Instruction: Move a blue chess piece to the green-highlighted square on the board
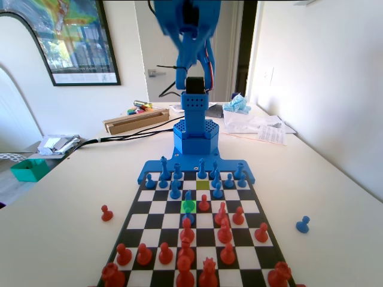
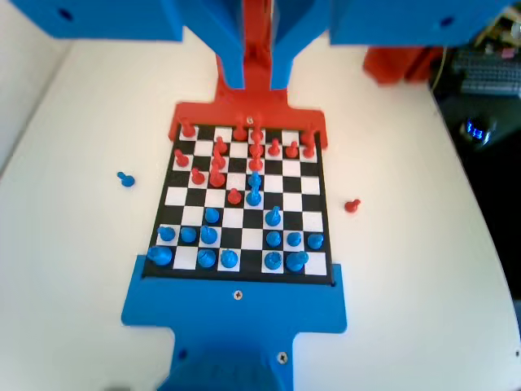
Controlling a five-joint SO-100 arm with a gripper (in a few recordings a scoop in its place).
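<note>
The board (image 1: 258, 206) lies in front of the blue arm's base. On the green-highlighted square (image 1: 182, 208) stands a blue chess piece (image 1: 188, 198), free of any grip; in the wrist view this blue piece (image 2: 255, 195) is near the middle of the board (image 2: 316, 202). A second blue piece (image 1: 188, 218) stands one square closer to the red side. My gripper (image 2: 259, 81) hangs high above the board's blue end, its jaws nearly shut with nothing between them. The arm is raised upright over its base.
A duller olive square (image 1: 203, 185) lies two rows behind and to the right of the green one. A loose blue pawn (image 1: 303, 225) lies off the board on the right and a loose red pawn (image 1: 106, 213) on the left. Boxes and papers (image 1: 263, 128) clutter the far table.
</note>
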